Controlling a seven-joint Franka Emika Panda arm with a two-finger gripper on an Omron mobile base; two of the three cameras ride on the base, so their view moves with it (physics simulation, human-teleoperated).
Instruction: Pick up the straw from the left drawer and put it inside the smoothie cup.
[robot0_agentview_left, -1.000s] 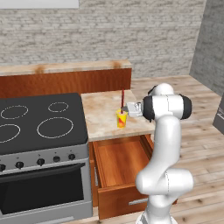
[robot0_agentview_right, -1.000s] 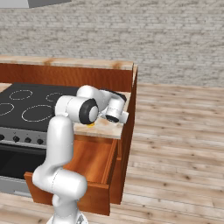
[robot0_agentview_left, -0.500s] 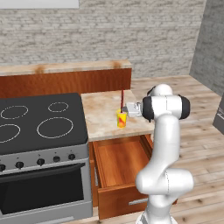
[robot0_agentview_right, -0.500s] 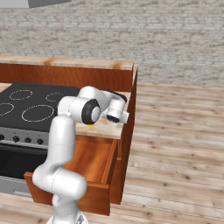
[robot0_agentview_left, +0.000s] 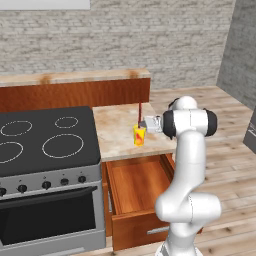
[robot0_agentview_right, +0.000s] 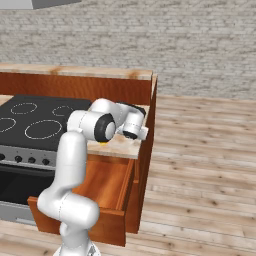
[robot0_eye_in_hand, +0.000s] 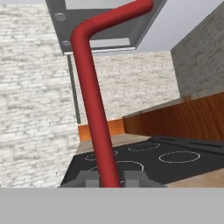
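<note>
No writing reads on the smoothie cup (robot0_agentview_left: 139, 135) (just a red-orange diagonal mark). The gripper (robot0_eye_in_hand: 109, 180) pinches the straw (robot0_agentview_left: 140, 111), upright with its lower end in the cup, on the beige stone counter (robot0_agentview_left: 117, 131) beside the black stove (robot0_agentview_left: 45, 140); left drawer (robot0_agentview_left: 135, 187) open, grey brick wall (robot0_agentview_left: 150, 35) behind.

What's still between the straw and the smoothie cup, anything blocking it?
Nothing visible. The gripper is shut on the straw, which stands upright directly over the smoothie cup on the counter; whether its lower end is already inside is unclear.
</note>
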